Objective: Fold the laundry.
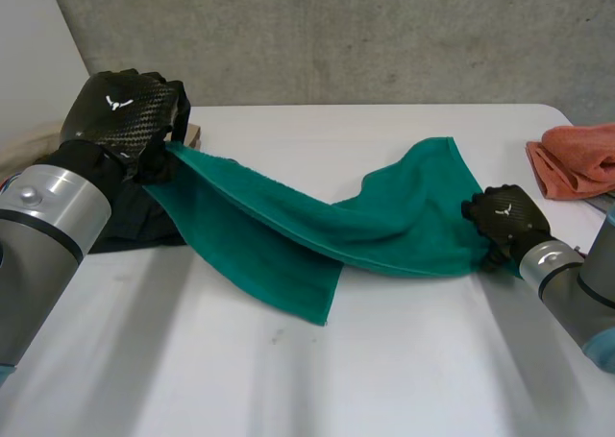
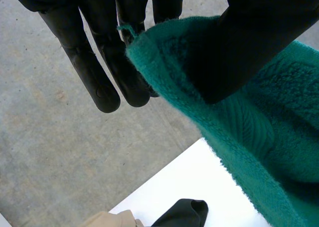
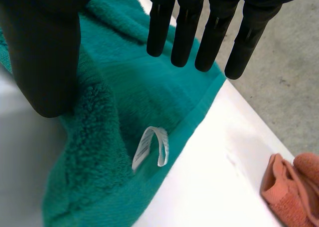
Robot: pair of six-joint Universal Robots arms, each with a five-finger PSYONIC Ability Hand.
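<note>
Towel (image 1: 279,230) spans mid-frame: soft, light, floppy, sags between grips. My left hand (image 1: 121,110), upper left, pinches one corner, raised. My right hand (image 1: 505,218), right of frame, fingers straight, thumb apart, rests at the opposite edge. Best hold, I'd say: corners.

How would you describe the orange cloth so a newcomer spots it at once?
Start at the white table and follow the green towel across to the right hand. Past that hand, at the table's right edge, lies the orange cloth in a crumpled heap. It is the only salmon-coloured thing there, and neither hand touches it.
</note>
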